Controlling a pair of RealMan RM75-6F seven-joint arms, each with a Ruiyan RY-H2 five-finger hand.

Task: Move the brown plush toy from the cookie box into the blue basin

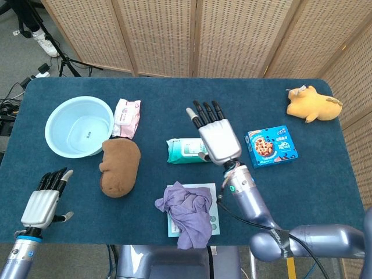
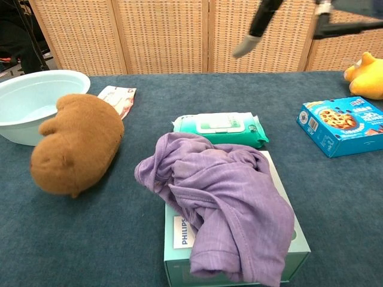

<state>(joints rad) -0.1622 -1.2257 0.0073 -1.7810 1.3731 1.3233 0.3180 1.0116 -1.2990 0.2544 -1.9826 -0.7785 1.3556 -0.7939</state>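
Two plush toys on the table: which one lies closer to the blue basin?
The brown plush toy, lying on the cloth just beside the blue basin, not inside it. The yellow plush toy sits at the opposite far corner of the table.

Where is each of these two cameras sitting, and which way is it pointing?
Head view: high up, looking down on the whole table; shows the right hand, open, and left hand.
Chest view: low at the table's near edge, looking across at the screens; only the right hand's fingers show.
Both show the brown toy beside the blue basin, and the cookie box.
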